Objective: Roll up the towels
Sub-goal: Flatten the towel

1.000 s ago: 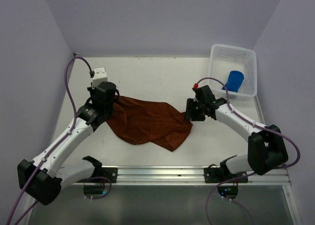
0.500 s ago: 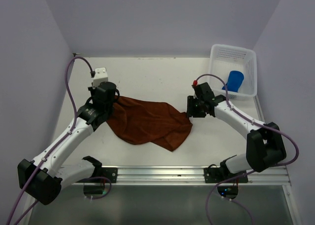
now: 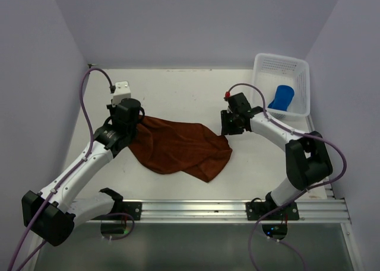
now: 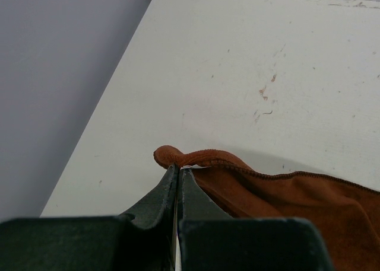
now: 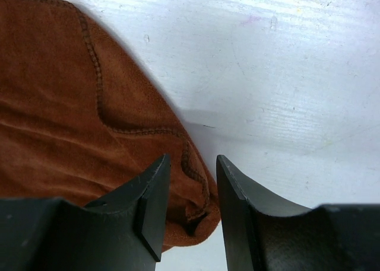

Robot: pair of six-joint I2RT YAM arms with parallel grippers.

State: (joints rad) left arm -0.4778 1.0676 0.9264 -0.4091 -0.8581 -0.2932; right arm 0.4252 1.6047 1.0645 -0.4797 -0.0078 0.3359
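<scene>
On the white table [image 3: 190, 96], the rust-brown towel [image 3: 178, 146] lies crumpled between the arms. At far right, the white basket [image 3: 282, 63] holds the blue towel [image 3: 284, 97]. The left gripper [image 4: 179, 170] pinches the brown towel's far-left corner. The right gripper [image 5: 191, 161], jaws narrowly apart, straddles its right hemmed edge.

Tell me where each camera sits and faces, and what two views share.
Top external: above and behind, looking down on table, brown towel, basket with blue towel; left arm, right arm show.
Left wrist: on left arm, facing along the table; left end effector shut on the brown towel's corner.
Right wrist: on right arm, facing down; right end effector open over that towel's edge.
Shared: all three show the brown towel.
</scene>
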